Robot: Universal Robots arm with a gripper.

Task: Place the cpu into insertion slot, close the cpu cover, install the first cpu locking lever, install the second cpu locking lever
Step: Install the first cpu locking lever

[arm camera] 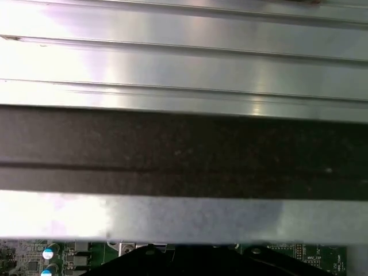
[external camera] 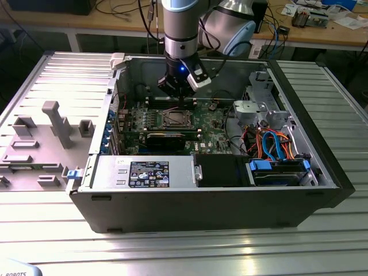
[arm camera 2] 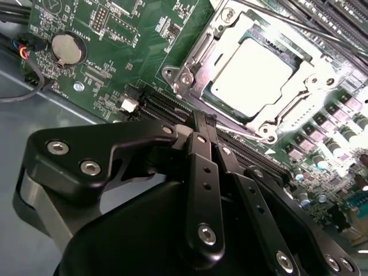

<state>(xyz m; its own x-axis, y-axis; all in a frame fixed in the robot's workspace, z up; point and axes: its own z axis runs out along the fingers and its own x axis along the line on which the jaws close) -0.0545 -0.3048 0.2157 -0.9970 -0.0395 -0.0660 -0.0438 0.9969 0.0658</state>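
You see the black gripper (arm camera 2: 205,123), jaws together, just beside the flat pale silver-grey cpu (arm camera 2: 257,72) seated in its silvery-rimmed insertion slot (arm camera 2: 190,69).

The arm (external camera: 179,26) is a silver-grey tube with pale blue joint caps and a small blue light at the wrist. Its end effector (arm camera 2: 207,123) is matt black, built of flat linked bars fastened with bright round screws; a grey band seems to wrap its base.
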